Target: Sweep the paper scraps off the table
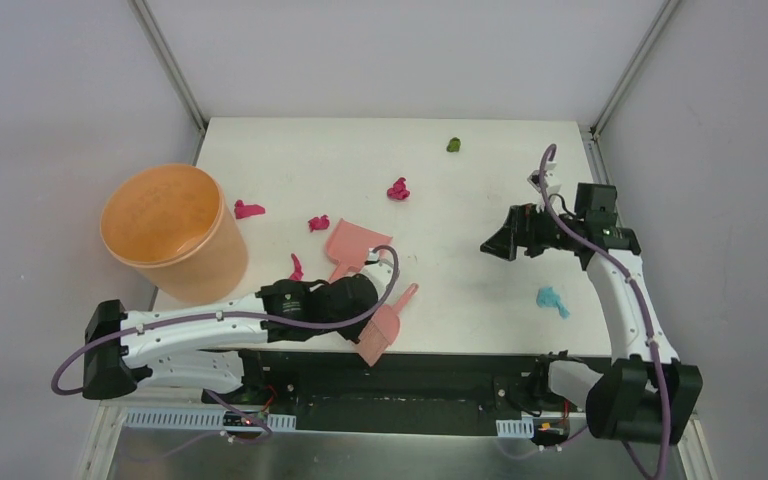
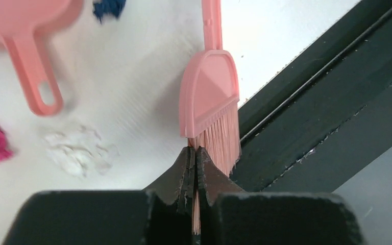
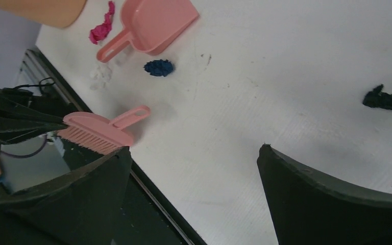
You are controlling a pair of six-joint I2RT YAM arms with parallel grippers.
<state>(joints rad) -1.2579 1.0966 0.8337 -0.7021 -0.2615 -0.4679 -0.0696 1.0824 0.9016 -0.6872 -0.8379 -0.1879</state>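
A: Where does the job stand on the table (image 1: 480, 170), beside the orange bucket (image 1: 170, 235)?
B: At the tool pickup, by the look of it. The left gripper (image 2: 194, 153) is closed at the near edge, nipping only the bristle tips of the brush (image 2: 209, 92). The right gripper (image 3: 194, 149) hangs spread wide over the right side, holding nothing. The dustpan (image 1: 355, 243) lies untouched just behind the brush.
A: And the next move?
B: Probably a firmer hold, on the handle rather than the bristles, before any sweeping. The paper scraps (image 1: 398, 189) lie scattered across the table, none gathered.
A: What does one view add to another?
B: The left wrist shows the pinch and a white wad (image 2: 76, 150). The right wrist shows a dark blue wad (image 3: 158, 67) and a black wad (image 3: 385, 99) that the overhead view hides
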